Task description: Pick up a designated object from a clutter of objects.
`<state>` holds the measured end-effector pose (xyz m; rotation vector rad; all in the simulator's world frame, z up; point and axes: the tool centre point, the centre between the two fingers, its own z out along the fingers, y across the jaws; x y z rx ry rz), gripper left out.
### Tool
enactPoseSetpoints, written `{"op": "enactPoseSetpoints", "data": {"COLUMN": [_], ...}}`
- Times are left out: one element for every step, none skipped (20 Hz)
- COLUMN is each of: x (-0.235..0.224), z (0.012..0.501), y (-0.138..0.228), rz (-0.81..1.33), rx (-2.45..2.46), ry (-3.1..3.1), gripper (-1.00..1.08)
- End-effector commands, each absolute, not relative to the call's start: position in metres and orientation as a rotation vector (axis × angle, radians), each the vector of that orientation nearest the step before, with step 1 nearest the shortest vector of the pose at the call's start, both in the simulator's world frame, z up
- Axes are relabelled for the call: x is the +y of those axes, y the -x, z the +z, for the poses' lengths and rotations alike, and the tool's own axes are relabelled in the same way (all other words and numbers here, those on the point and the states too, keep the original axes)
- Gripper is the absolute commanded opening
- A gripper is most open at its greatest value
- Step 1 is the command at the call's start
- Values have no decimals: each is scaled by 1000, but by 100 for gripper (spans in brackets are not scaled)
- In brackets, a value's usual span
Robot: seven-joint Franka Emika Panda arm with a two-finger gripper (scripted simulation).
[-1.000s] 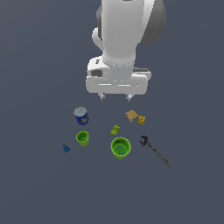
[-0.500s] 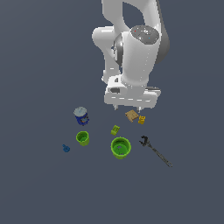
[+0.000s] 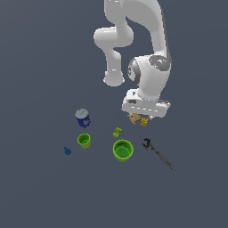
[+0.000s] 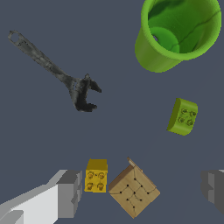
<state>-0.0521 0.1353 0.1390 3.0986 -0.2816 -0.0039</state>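
Note:
The designated object, a tiny yellow-orange block [image 3: 144, 121] with dark marks, lies on the floor beside the tan box [image 3: 134, 118]. In the wrist view the block [image 4: 96, 175] sits just inside one finger [image 4: 68, 192], with the tan box [image 4: 134, 191] next to it between the fingers. My gripper [image 3: 143, 115] is open and empty, low over both; it also shows in the wrist view [image 4: 141, 190]. The clutter holds a large green cup [image 3: 123, 150], a small green cup [image 3: 84, 140], a yellow-green block [image 3: 117, 132] and a dark wrench [image 3: 158, 153].
A blue-and-white can [image 3: 82, 118] and a tiny blue piece [image 3: 67, 151] lie toward the exterior view's left. In the wrist view the wrench [image 4: 57, 72], the large green cup [image 4: 179, 33] and the yellow-green block [image 4: 183, 116] lie beyond the fingers.
The arm has swung toward the exterior view's right and come down, bringing the open gripper from above the clutter to just over the tan box and yellow-orange block. No object has moved.

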Motion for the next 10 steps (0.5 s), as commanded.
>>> {"op": "enactPoseSetpoints", "data": {"x": [150, 155, 159, 163, 167, 171, 174, 177, 179, 181], "z": [121, 114, 109, 103, 99, 94, 90, 87, 84, 81], "y": [64, 69, 73, 77, 81, 85, 89, 92, 95, 98], "rz": [1, 1, 2, 2, 2, 2, 2, 2, 2, 1], "rx": [-314, -325, -335, -345, -354, -362, -369, -376, -382, -387], "ry": [-3102, -3103, -3105, -3106, -3107, -3108, -3109, -3111, -3111, -3112], "gripper": [100, 100, 100, 100, 100, 100, 100, 100, 100, 100]}}
